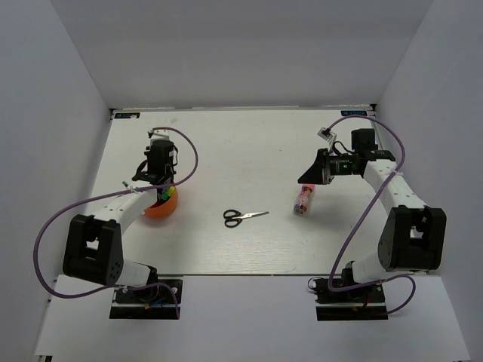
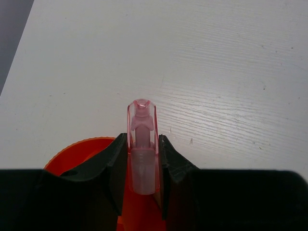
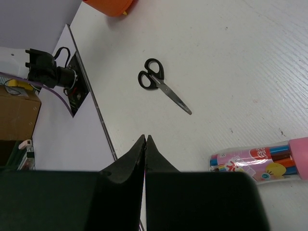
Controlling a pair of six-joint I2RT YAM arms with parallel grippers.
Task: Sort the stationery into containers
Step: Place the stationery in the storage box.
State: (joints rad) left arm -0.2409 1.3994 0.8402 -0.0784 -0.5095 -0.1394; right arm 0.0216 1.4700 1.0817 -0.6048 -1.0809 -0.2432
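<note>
1. Tabletop (image 1: 249, 143): white, wood-grained, walled in by white panels on three sides.

2. Left arm (image 1: 113, 213): white and black, reaching forward along the left side. Left jaws grasp the pink bottle, one finger on either side of it, directly over the cup.

3. Right arm (image 1: 392, 188): white and black, bent inward on the right side. Right jaws clenched, tips pressed together with nothing between them, poised above the tabletop near the tube and apart from it.

4. Cup (image 1: 160, 210): round, orange-red plastic, standing at the left of the tabletop beneath the left jaws. Green and yellow caps (image 1: 169, 194) show at its rim.

5. Tube (image 3: 255, 161): clear, pink-capped, printed label, coloured pens inside. It lies on its side at the right of the tabletop.

6. Scissors (image 1: 243, 217): black handles, blades closed. They lie flat near the middle of the tabletop, between cup and tube, touching neither, tips pointing toward the tube.

7. Pink bottle (image 2: 143, 144): small, with a translucent pink cap, standing upright in the left jaws, its lower end over the cup's orange interior.
</note>
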